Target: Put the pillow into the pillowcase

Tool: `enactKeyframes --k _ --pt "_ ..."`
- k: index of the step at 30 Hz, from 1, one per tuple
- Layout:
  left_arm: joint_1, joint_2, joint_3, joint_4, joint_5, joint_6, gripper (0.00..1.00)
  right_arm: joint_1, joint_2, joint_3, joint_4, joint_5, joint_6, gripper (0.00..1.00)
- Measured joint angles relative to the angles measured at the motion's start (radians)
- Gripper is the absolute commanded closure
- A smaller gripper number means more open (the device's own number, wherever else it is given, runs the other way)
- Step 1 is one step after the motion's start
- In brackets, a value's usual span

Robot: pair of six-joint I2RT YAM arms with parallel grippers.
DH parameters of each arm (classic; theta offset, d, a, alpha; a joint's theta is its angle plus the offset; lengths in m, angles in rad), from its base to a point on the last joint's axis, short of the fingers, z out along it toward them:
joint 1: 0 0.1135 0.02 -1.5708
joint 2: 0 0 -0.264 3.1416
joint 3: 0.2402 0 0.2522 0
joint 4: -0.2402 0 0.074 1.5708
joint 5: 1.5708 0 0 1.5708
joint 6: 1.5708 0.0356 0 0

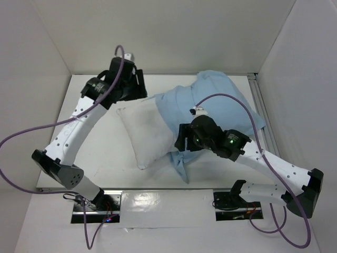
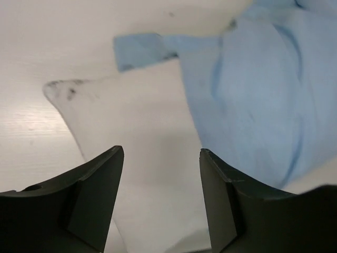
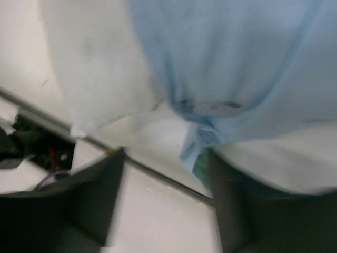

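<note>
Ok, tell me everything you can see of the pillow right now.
The pillow is white, soft-looking cloth, plump and roughly rectangular, lying flat and slantwise on the table. Its left part is bare. Its right part disappears beneath the light blue pillowcase, apparently inside it, though I cannot be sure. One bare corner shows dark smudges in the left wrist view. The left gripper hangs open over it, not gripping.

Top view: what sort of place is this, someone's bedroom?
Likely a robot lab test cell, not a bedroom: a white table boxed in by plain white panels, left arm and right arm bolted at its edge, loose purple cables.
</note>
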Motion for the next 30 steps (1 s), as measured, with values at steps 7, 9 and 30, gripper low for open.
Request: enactKeyframes --k 7,9,30 --pt "0.204 0.246 -0.043 0.171 0.0 0.011 0.28 -0.151 0.063 0.035 -0.153 0.215 0.19 1.0" --pt "0.219 0.362 -0.053 0.206 0.021 0.011 0.29 -0.205 0.089 0.019 -0.143 0.216 0.198 1.0" --pt "0.064 -0.35 -0.793 0.296 0.191 -0.029 0.14 -0.371 0.48 0.521 -0.137 0.35 -0.121 0.0"
